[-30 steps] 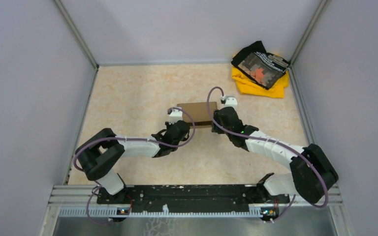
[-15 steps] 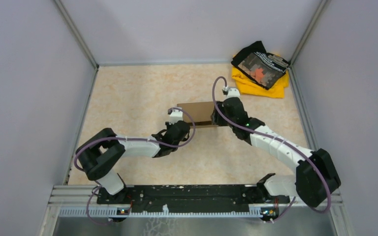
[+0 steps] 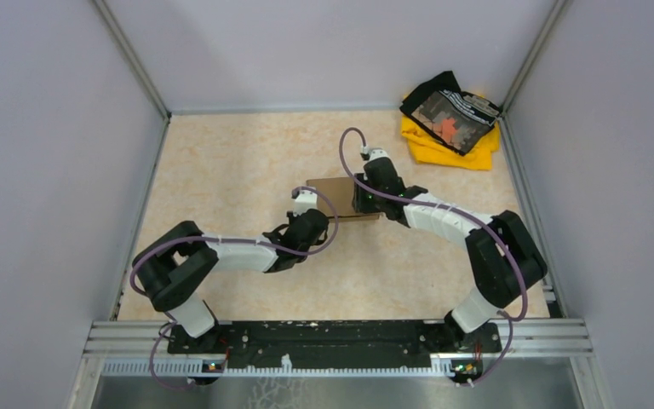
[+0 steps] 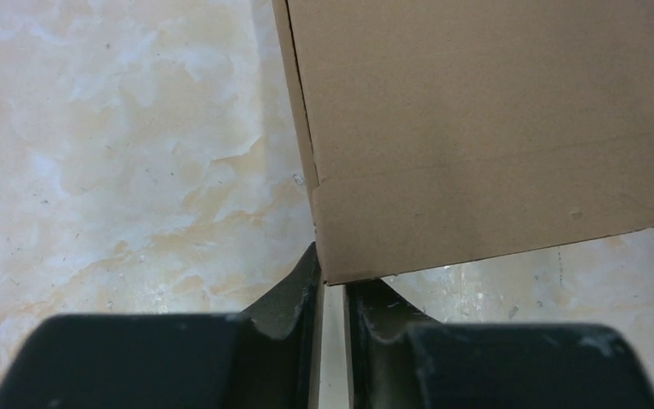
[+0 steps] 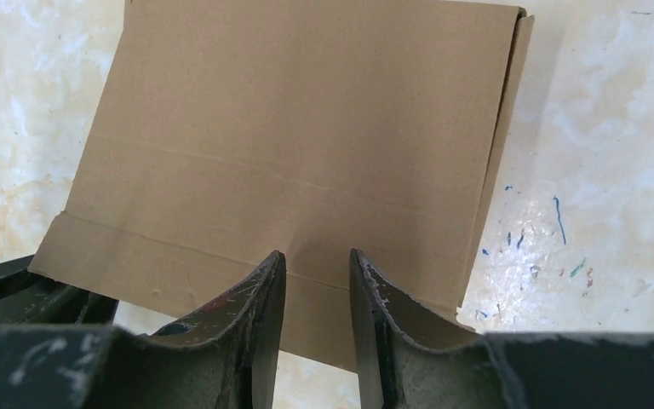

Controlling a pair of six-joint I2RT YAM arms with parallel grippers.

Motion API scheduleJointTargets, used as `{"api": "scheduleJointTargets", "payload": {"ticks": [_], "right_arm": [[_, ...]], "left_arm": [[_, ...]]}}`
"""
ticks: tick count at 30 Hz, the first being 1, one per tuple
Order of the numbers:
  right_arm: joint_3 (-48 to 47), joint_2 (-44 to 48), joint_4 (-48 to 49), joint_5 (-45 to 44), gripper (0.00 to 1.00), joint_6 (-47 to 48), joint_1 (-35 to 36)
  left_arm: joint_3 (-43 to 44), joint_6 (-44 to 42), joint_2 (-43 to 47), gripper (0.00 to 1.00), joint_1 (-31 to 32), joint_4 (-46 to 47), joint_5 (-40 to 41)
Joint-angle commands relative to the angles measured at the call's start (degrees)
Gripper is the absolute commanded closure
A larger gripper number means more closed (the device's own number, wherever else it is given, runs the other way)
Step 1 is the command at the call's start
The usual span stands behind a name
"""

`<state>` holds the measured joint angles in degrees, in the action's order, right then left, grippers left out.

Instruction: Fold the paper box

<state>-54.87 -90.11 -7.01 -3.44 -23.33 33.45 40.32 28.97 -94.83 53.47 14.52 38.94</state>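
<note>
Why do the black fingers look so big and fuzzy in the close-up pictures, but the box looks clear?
Left wrist: the left fingers sit right by the lens, so they look big with soft edges, while the box is sharp. Right wrist: same for the right fingers; the table shines pale beside the box. Top external: even light, nothing blurred.

A plain brown corrugated-cardboard box (image 3: pixel 332 192) is not yet shut, its lid down but the front flap still sticking out; it is lying flat mid-table (image 3: pixel 221 162).
</note>
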Motion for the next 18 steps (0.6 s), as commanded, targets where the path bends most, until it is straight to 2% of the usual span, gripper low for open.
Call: {"api": "scheduleJointTargets", "payload": {"ticks": [1,5,6,11,18], "right_arm": [[0.43,-1.34,2.53,1.88,0.67,0.54,-0.32],[0.74,-2.51,2.7,1.38,0.67,0.81,-0.32],[0.71,-2.79,2.76,1.39,0.67,0.88,-0.39],[0.3,-3.86,2.57,0.99,0.67,1.24,-0.58],[0.37,-5.19,1.65,-0.43,0.67,1.95,-0.67]], "left_arm": [[0.54,0.37,0.18,0.77,-0.39,0.22,-2.53],[2.12,2.76,1.52,0.59,-0.39,-5.36,-6.52],[2.58,3.6,1.83,0.58,-0.39,-7.3,-6.97],[2.46,7.38,4.78,0.55,-0.39,-14.19,-9.95],[-1.36,9.96,16.05,0.53,-0.39,-19.94,-9.33]]}}
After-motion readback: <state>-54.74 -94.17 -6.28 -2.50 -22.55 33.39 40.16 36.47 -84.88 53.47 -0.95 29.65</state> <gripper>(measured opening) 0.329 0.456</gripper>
